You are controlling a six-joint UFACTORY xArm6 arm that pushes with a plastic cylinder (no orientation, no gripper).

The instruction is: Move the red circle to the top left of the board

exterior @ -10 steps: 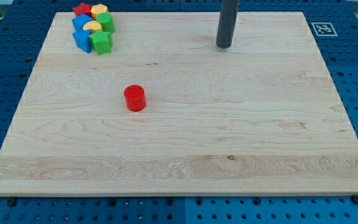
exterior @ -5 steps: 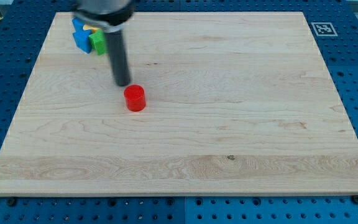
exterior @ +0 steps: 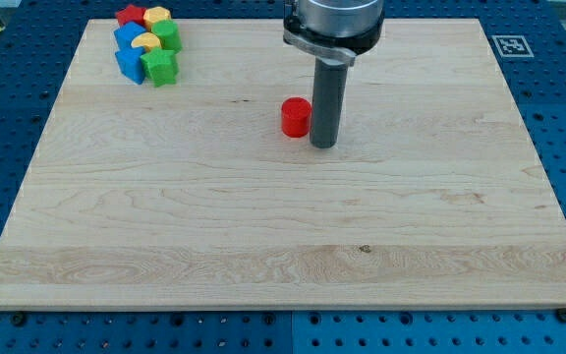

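The red circle block (exterior: 296, 117) stands on the wooden board (exterior: 283, 226), a little above its middle. My tip (exterior: 323, 144) rests on the board just to the right of the red circle, touching or nearly touching its right side. The dark rod rises from the tip to the arm's head at the view's top.
A tight cluster sits at the board's top left corner: a red block (exterior: 131, 16), a yellow block (exterior: 156, 16), a green block (exterior: 169, 35), a blue block (exterior: 127, 37), a yellow block (exterior: 145, 42), a blue block (exterior: 129, 65) and a green star-like block (exterior: 160, 67). A printed marker (exterior: 509, 45) lies at the top right corner.
The red circle has shifted up and to the right from the board's left-middle. My tip has swung from its upper left side over to its right side.
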